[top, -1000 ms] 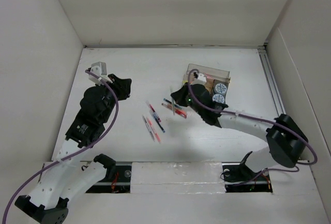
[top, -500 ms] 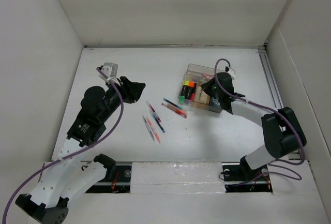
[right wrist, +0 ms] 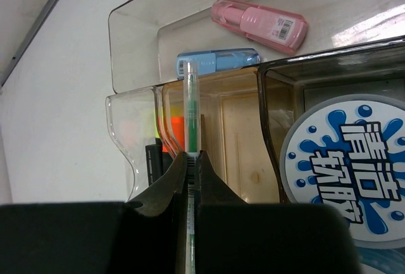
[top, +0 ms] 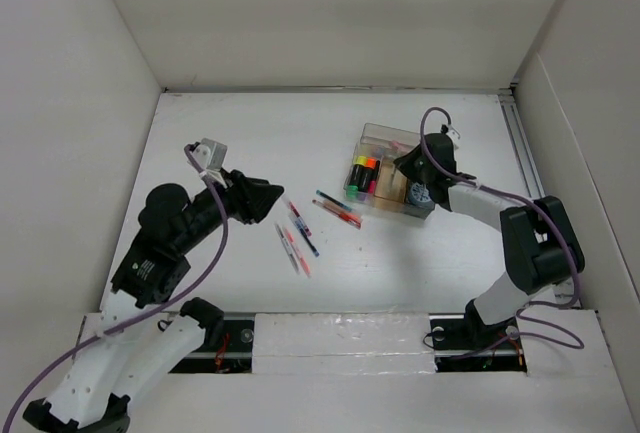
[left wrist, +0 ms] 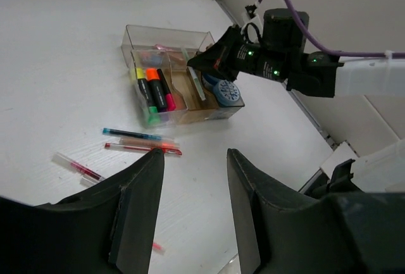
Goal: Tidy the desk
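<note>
The desk (top: 400, 263) is a white tabletop with several loose pens (top: 297, 235) near its middle. A clear organizer box (top: 400, 134) stands at the right rear. My right gripper (top: 405, 165) hangs over the box, shut on a thin green pen (right wrist: 190, 106) that points into the amber middle compartment (right wrist: 234, 135). My left gripper (top: 275, 193) is open and empty, just left of the loose pens. In the left wrist view its fingers (left wrist: 142, 204) frame bare desk, with a blue pen (left wrist: 130, 134) and a red pen (left wrist: 142, 149) lying beyond them.
Highlighters (left wrist: 154, 90) fill the box's left compartment. A blue-labelled tape roll (right wrist: 345, 166) sits in the right one. A pink case (right wrist: 259, 24) and a blue case (right wrist: 215, 61) lie in the rear compartment. White walls (top: 90, 103) enclose the desk.
My right gripper carried the green pen from the loose pens to over the organizer. My left arm swung right toward the pens and its jaws opened.
</note>
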You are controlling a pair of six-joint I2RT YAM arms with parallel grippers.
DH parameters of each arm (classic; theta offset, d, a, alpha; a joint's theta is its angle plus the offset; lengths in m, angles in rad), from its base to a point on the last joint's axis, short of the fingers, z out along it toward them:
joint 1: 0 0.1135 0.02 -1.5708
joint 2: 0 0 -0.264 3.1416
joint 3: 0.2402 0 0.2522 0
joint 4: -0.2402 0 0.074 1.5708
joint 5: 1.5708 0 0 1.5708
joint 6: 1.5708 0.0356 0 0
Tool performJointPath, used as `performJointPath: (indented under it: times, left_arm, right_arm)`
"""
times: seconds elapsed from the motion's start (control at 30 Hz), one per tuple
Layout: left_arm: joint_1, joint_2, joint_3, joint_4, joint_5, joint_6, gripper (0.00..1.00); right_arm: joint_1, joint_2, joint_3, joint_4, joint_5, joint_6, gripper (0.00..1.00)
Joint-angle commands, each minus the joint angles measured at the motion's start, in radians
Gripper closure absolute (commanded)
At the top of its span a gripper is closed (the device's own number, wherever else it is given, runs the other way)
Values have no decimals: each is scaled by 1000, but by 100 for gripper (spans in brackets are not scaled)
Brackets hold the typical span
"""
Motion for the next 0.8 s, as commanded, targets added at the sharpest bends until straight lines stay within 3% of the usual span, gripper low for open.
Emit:
performJointPath:
  times: [0.0, 0.1, 0.37, 0.53, 0.6, 0.7, 0.73, 0.77]
  left_arm:
    - [-5, -94, 3, -26, -8, 29, 59]
    - [-5, -157, -52, -11, -23, 29, 58]
    - [-5, -194, -144, 12, -52, 23, 57]
    - [-5, -179, -146, 14, -49, 23, 58]
    - [-5, -172, -144, 17, -46, 24, 58]
    - [6, -160, -143, 28, -52, 26, 58]
    - [6, -156, -141, 29, -50, 27, 58]
    - [6, -145, -138, 31, -50, 29, 58]
  right_arm:
    - [11, -1, 35, 6, 15, 21, 100]
    - [32, -24, 19, 6, 51, 47, 97]
    - [55, -52, 3, -23, 86, 49, 66]
    - [132, -181, -6, -67, 153, 30, 59]
    - [164, -223, -8, -86, 161, 21, 60]
    - [276, -302, -24, -52, 132, -40, 81]
    - [311, -317, -27, -44, 127, -72, 95]
    - [381, -319, -27, -40, 129, -88, 98]
